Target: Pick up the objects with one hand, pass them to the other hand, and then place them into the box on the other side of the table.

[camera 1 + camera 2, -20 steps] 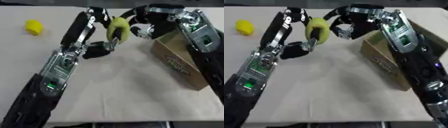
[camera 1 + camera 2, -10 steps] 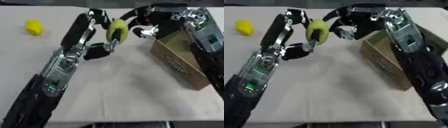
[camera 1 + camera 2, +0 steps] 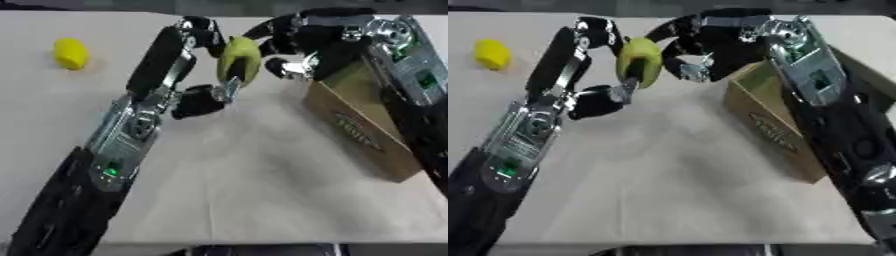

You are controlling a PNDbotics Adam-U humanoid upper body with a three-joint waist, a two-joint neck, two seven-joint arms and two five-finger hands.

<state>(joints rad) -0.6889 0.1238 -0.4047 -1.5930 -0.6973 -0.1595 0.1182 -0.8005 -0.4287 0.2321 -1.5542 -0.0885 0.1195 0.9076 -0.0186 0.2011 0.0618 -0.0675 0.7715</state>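
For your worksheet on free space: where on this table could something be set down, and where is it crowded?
Bare tabletop lies between the left arm and the cardboard box. It is crowded at the far middle, where the left hand and right hand meet at the yellow-green object.

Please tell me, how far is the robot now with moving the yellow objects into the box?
Done: the left hand has lifted one yellow-green object off the table. In hand: the handover, with the right hand curling its fingers next to that object above the table. Left: finishing the pass and placing it into the cardboard box; a second yellow object lies far left, untouched.
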